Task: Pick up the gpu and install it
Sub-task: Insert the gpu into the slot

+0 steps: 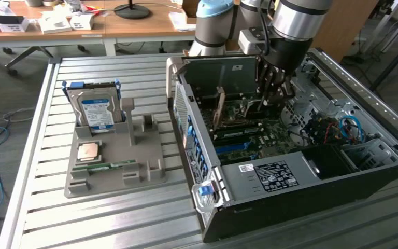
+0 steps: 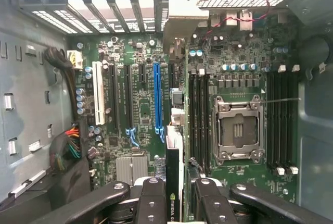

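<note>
In the exterior view you see the arm (image 1: 292, 21) reaching down into the open computer case (image 1: 268, 176), which lies on its side on the slatted metal table (image 1: 116, 223), with the gripper (image 1: 273, 91) low over the motherboard (image 1: 268, 132) near the back of the case; from here you cannot make out what sits between its fingers. Toward the exterior view's left, well apart from the case, a grey tray (image 1: 126, 155) holds a silver hard drive (image 1: 97, 111) standing upright, a processor chip (image 1: 88, 151) lying flat and a narrow memory stick (image 1: 105, 167) beside it. In the wrist view you look straight down the gripper (image 2: 179, 203): its black fingers (image 2: 152, 203) are clamped on the gpu (image 2: 173, 182), one on each face. The card is seen edge-on, a thin strip with a small green logo. It runs away from the fingers over the board, just beside the long blue slot (image 2: 157, 99) and between that slot and the black memory slots (image 2: 199, 114). The empty processor socket (image 2: 238, 130) lies further off on that side, the white slot (image 2: 97, 99) on the other. You cannot tell whether the card's lower edge is seated in a slot
</note>
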Tool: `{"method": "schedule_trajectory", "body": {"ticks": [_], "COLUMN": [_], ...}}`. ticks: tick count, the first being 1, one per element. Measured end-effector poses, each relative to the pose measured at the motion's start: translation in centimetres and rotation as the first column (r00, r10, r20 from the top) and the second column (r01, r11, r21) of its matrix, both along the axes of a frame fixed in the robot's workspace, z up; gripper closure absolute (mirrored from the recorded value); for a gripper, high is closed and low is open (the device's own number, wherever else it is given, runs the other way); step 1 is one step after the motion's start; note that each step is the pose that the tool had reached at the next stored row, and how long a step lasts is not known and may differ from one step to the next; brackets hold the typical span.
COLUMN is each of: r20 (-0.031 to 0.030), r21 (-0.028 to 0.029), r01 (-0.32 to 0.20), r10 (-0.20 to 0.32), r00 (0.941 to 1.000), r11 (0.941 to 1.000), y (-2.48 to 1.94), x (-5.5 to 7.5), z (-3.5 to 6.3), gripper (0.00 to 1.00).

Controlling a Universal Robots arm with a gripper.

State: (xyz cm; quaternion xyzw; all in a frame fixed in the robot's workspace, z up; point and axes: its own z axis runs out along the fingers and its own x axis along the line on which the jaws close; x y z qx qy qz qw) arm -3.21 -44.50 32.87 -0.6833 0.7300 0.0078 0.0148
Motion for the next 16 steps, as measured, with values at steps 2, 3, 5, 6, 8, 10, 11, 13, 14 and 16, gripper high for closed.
{"method": "schedule_trajectory", "body": {"ticks": [2, 3, 5, 6, 8, 10, 11, 13, 14, 16], "r20": [0.0, 0.0, 0.0, 0.0, -0.0001, 0.0001, 0.0, 0.0, 0.0, 0.0], "r21": [0.0, 0.0001, 0.0, 0.0, -0.0003, 0.0001, 0.0001, 0.0, 0.0, 0.0], "r01": [0.0, 0.0, 0.0, 0.0, 0.0, 0.0, 0.0, 0.0, 0.0, 0.0], "r10": [0.0, 0.0, 0.0, 0.0, 0.0, 0.0, 0.0, 0.0, 0.0, 0.0], "r00": [1.0, 1.0, 1.0, 1.0, 1.0, 1.0, 1.0, 1.0, 1.0, 1.0], "r11": [1.0, 1.0, 1.0, 1.0, 1.0, 1.0, 1.0, 1.0, 1.0, 1.0], "y": [0.0, 0.0, 0.0, 0.0, 0.0, -0.08, -0.19, -0.49, -0.64, -0.98], "x": [0.0, 0.0, 0.0, 0.0, 0.0, -0.01, -0.01, 0.0, 0.0, 0.0], "z": [-0.25, -0.39, -0.69, -0.8, -0.83, -0.86, -0.86, -0.86, -0.86, -0.86], "gripper": [0.74, 0.74, 0.74, 0.74, 0.74, 0.74, 0.74, 0.74, 0.74, 0.74]}}
